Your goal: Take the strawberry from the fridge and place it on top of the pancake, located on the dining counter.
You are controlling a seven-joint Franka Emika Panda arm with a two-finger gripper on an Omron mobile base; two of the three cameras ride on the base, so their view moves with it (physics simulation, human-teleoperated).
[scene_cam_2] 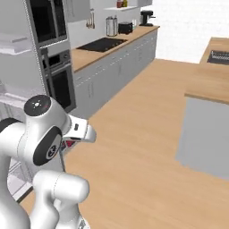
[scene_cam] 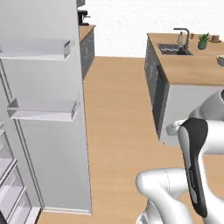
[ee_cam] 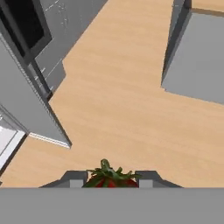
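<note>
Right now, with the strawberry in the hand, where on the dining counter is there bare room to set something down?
The hand is shut on the strawberry. On the dining counter, the wide light-wood stretch in front of the sink, toward its near edge, is bare. It is crowded at the far end: faucet, small plant, and a bowl at the right edge.

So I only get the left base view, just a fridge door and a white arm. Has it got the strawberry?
Observer: Yes. In the hand view the gripper is shut on the strawberry, its green top poking up between the finger tips.
Operator: What's underneath it?
Observer: Bare wooden floor, with the grey base of the dining counter ahead.
Operator: Anything else nearby?
Observer: The right base view shows a black-windowed wall oven.
</note>
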